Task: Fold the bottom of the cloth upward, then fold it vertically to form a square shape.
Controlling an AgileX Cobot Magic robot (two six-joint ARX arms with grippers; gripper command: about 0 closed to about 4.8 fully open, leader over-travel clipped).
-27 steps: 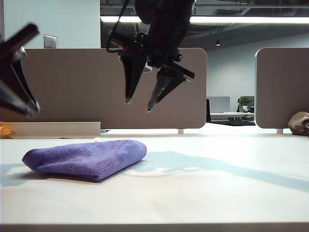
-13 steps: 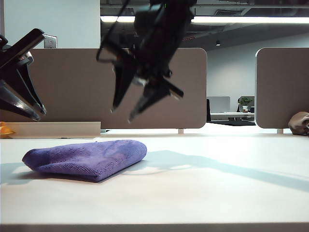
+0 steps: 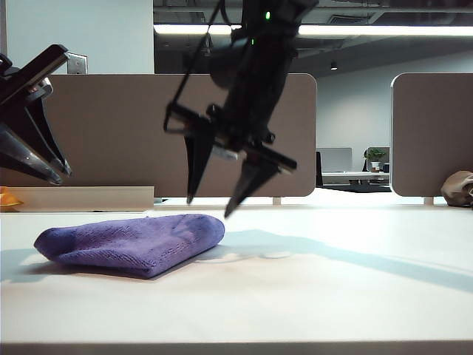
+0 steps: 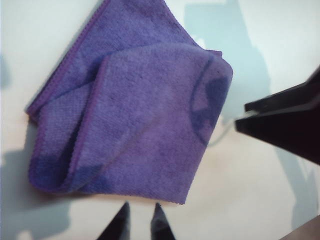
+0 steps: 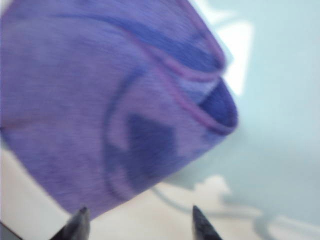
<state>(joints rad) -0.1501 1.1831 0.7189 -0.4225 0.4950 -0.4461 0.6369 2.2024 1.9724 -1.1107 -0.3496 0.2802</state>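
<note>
Cloth [image 3: 133,241], fuzzy purple folded wedge; both grippers [image 3: 209,207] [image 3: 55,174] above, empty.

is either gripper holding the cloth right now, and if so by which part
Nothing is held. The right gripper hangs open just above the cloth, jaws spread and empty. The left gripper is up at the left, jaws nearly closed on nothing, clear of it.

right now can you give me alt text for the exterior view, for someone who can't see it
A folded purple cloth lies on a white table, with the right claw hanging open just above its right end, not touching it. The left claw is raised at the left edge, holding nothing; grey partitions stand behind.
</note>
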